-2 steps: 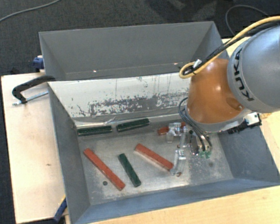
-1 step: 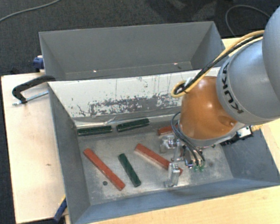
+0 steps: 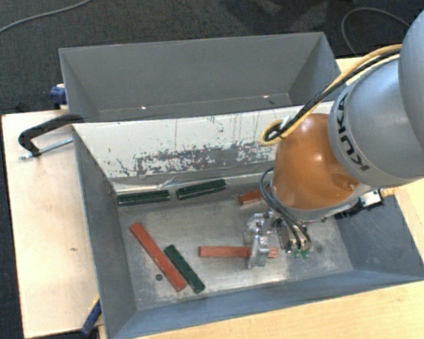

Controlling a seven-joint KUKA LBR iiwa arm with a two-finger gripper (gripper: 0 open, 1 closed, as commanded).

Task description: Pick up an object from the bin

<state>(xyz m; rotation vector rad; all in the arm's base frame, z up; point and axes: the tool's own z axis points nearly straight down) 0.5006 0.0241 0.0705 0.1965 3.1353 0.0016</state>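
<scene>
My gripper (image 3: 262, 248) is low over the bin floor, right of centre, under the orange wrist cover. It stands at the right end of a flat red stick (image 3: 222, 252) that lies almost level across the middle of the floor. A bit of red shows just right of the gripper as well. A short red piece (image 3: 250, 196) lies behind the gripper, partly hidden by the cover.
At the front left lie a long red stick (image 3: 158, 257) and a dark green stick (image 3: 184, 269), side by side and slanted. Two dark green sticks (image 3: 143, 198) (image 3: 201, 189) lie end to end along the back wall. The arm covers the bin's right side.
</scene>
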